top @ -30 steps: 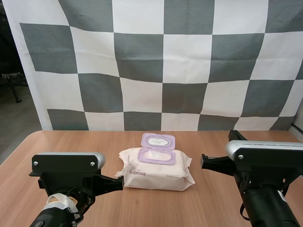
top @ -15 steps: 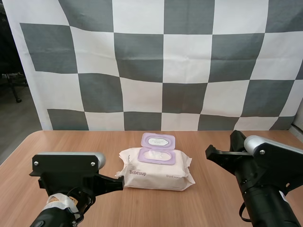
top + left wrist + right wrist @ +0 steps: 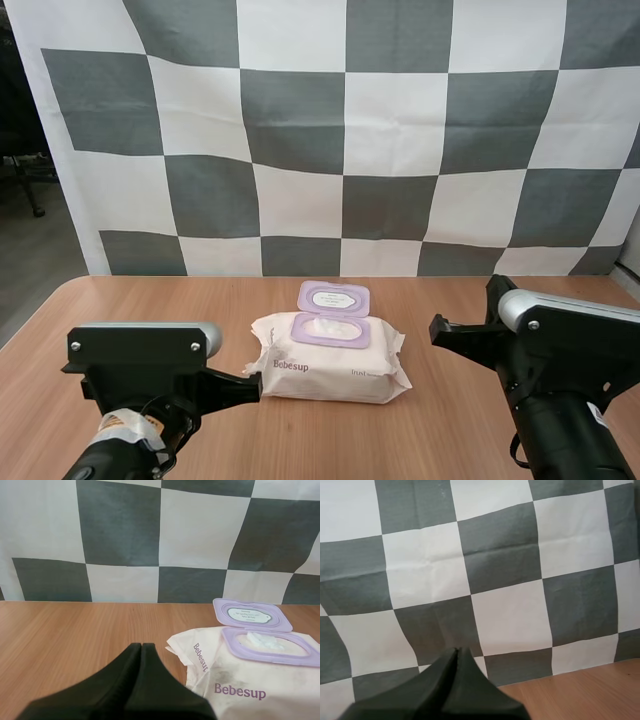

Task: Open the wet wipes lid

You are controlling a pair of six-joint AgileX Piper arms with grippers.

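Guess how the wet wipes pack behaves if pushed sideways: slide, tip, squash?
The wet wipes pack lies flat and wide, so tipping or rolling looks unlikely. It is crinkled at the ends, so it would probably dent before sliding. Its open lid may flap.

High and left wrist views share wipes (image 3: pixel 330 368).

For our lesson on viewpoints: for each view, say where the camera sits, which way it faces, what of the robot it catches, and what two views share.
High view: behind and above the arm bases, looking down over the table at the wet wipes pack, lid open; left gripper and right gripper show.
Left wrist view: on the left arm, low, facing the pack; left gripper shut.
Right wrist view: on the right arm, facing past the table's edge; right gripper shut.
Shared: high and left wrist views both hold the pack.
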